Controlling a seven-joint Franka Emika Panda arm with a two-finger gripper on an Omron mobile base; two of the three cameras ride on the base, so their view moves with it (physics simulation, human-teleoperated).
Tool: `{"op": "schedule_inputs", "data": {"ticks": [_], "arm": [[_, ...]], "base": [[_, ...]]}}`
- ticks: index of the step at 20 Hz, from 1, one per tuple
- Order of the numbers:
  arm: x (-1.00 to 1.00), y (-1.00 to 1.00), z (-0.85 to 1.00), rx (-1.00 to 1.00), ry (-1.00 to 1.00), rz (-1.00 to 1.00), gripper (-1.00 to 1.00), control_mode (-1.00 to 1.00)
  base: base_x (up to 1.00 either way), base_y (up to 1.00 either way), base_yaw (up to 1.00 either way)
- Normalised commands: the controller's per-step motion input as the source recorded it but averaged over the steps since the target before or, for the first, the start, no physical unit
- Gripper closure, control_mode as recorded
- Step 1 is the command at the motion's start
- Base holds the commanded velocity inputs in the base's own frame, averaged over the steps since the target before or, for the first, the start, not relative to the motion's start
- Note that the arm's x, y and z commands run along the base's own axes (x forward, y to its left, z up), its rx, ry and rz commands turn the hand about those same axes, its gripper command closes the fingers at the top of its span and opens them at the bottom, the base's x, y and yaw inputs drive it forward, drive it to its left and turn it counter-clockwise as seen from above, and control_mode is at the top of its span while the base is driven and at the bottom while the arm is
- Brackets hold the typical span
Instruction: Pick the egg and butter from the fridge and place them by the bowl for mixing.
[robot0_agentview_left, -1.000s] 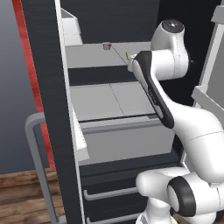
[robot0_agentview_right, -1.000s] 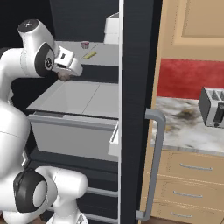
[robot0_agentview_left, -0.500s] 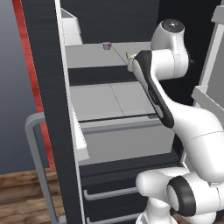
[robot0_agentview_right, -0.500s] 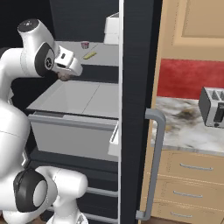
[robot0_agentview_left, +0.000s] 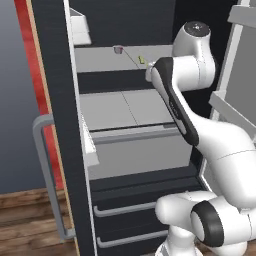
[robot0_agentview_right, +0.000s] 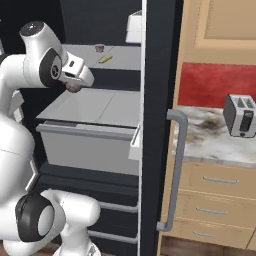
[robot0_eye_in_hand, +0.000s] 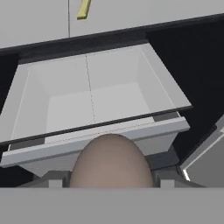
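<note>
Egg (robot0_eye_in_hand: 111, 161) clamped in pincer (robot0_agentview_right: 75, 86) in front of open fridge (robot0_agentview_right: 159, 75), carried slightly back over the last second, butter (robot0_agentview_right: 105, 59) on upper shelf yet to be fetched, carry to bowl judged next.

base starting to back away from fridge; gripper (robot0_agentview_right: 75, 86) holding egg (robot0_agentview_right: 74, 87) as before

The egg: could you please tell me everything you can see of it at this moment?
The egg is a smooth, matte brownish-tan oval. In the hand view it sits large at the bottom centre, right at the gripper, seemingly held between the fingers, whose tips it hides. It hangs above the fridge's pale grey drawer, touching nothing else. In the right base view it shows as a small brown lump under the white hand.
</note>
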Motion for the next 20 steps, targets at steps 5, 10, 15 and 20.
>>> {"op": "schedule_inputs", "data": {"ticks": [5,10,15,20], "arm": [[0.00,0.00,0.00,0.00,0.00,0.00,1.00,1.00],[0.00,0.00,0.00,0.00,0.00,0.00,1.00,1.00],[0.00,0.00,0.00,0.00,0.00,0.00,1.00,1.00],[0.00,0.00,0.00,0.00,0.00,0.00,1.00,1.00]], "base": [[-0.51,0.04,-0.08],[-0.70,0.00,-0.07],[-0.69,0.00,-0.03],[-0.58,0.00,-0.01]]}}
